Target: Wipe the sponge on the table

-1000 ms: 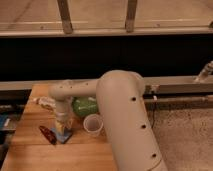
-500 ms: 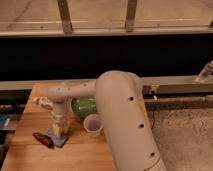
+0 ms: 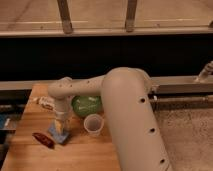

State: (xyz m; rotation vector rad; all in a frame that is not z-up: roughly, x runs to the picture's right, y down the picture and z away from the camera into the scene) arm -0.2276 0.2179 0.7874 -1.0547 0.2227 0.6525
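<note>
A: Two things are nearest at the table (image 3: 30, 161): a dark red oblong item (image 3: 43, 140) at front left and, just beside it on the right, the sponge (image 3: 62, 137), held a little above the wood.

B: Gripper?

A: The gripper (image 3: 60, 128) points down at a slant onto the sponge. Its fingers are drawn narrow and, as far as I can tell, pinch the sponge from above. The arm (image 3: 131, 115) arches over from the right.

B: How will it handle?

A: Prob. v. light and soft (looks like foam), so it squashes under the fingers and may fold or roll if shoved hard. The wood looks dry, so expect some drag, not slip. Best hold is approx. mid-pad, across the short width, w/ enough downward press to keep it flat.

B: What's behind it?

A: A white cup (image 3: 93, 124) is near on the right but apart from the sponge, and it looks easy to tip. A green bowl (image 3: 86, 105) sits behind that, and a small white bottle (image 3: 45, 102) lies further back left. Past the table there's a grey rail (image 3: 180, 85), then a dark wall (image 3: 100, 55).
</note>
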